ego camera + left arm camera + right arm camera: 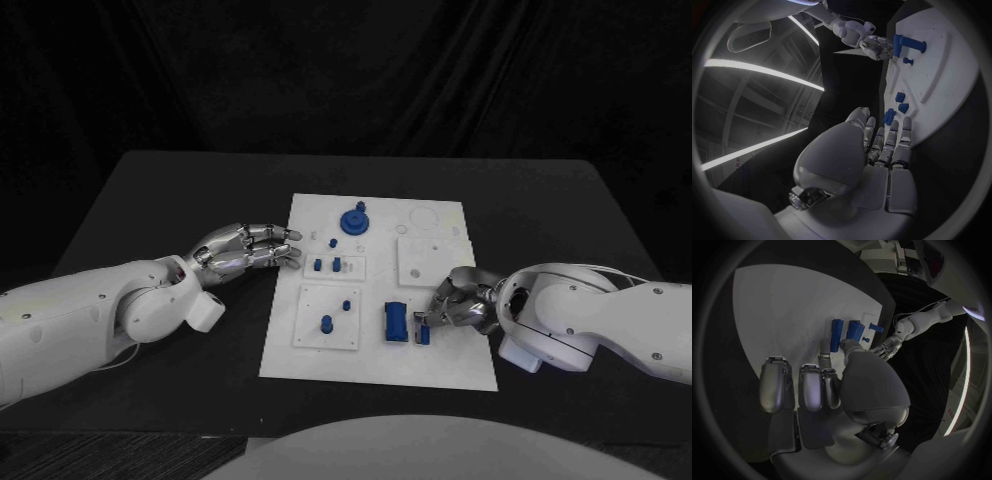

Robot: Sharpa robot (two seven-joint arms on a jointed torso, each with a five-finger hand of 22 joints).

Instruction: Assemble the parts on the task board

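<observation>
My right robot hand (459,303) sits at the right edge of the task board (433,362), fingers curled down over a small blue part (424,332) near the front. Whether it actually pinches it I cannot tell; the right wrist view has my thumb just next to two blue bars (845,334) lying side by side, contact unclear. My left robot hand (245,248) hovers at the board's left edge, holding nothing, fingers loosely extended toward small blue pegs (327,264).

Step in hand, my guess: picking up the short part beside the longer blue block (394,320). To do it well: close slowly, pinch the narrow sides, lift straight up so the neighbouring block doesn't get knocked.

Board is flat, matte white, with raised square panels and shallow recesses. Parts look like hard smooth plastic: rectangular bars, short pegs, one round knobbed piece (355,219) at the far end. Counter (173,190) is matte black.
</observation>
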